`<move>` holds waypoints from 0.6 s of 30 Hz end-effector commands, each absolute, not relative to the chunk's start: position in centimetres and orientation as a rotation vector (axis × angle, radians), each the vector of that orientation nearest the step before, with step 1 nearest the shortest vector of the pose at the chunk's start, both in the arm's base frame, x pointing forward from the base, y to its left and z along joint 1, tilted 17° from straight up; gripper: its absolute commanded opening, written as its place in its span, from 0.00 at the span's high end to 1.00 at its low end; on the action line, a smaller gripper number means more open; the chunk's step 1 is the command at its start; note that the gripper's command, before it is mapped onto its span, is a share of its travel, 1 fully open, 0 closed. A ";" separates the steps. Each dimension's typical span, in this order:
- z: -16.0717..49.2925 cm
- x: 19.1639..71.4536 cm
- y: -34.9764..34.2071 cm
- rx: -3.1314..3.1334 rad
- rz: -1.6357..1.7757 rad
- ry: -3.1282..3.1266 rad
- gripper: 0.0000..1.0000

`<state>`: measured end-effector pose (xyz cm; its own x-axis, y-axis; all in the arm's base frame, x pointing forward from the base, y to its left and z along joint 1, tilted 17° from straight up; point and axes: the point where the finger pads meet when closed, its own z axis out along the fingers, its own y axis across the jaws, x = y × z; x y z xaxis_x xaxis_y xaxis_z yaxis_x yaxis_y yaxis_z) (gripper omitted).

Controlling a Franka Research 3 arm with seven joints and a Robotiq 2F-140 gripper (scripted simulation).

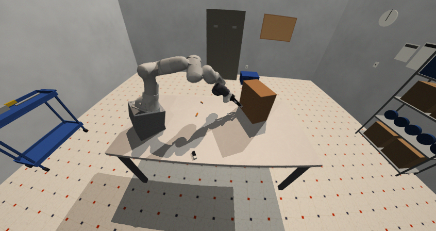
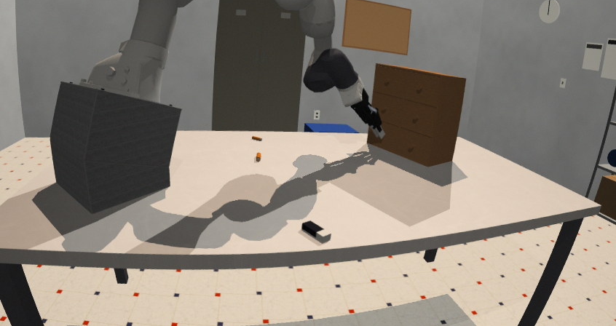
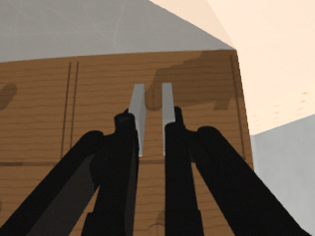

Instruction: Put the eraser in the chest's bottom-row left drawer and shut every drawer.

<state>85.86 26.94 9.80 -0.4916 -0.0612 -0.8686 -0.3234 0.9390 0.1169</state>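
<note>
The eraser point(image 1: 193, 155) point(image 2: 316, 231), a small black and white block, lies near the table's front edge, far from the gripper. The brown chest point(image 1: 260, 99) point(image 2: 426, 108) point(image 3: 50, 123) stands upright at the back right with all drawers shut. My gripper point(image 1: 240, 105) point(image 2: 378, 131) point(image 3: 154, 98) is at the front of the left drawer in the bottom row. Its fingers stand close together around that drawer's knob, which shows between the finger pads in the wrist view.
Two small orange pieces point(image 1: 201, 102) point(image 1: 197, 114) point(image 2: 256, 138) point(image 2: 258, 156) lie mid-table, left of the chest. The arm's dark grey base block point(image 1: 147, 121) point(image 2: 111, 147) stands at the left. A blue box point(image 1: 249, 75) point(image 2: 329, 127) shows behind the chest.
</note>
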 end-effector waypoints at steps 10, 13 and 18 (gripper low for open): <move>9.8 85.7 26.9 -0.274 0.325 2.072 0.83; 9.8 85.6 26.9 -0.274 0.325 2.072 0.83; 9.7 85.4 26.8 -0.274 0.325 2.072 0.83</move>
<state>85.54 26.89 9.72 -0.4935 -0.0612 -0.8676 -0.3244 0.9385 0.1184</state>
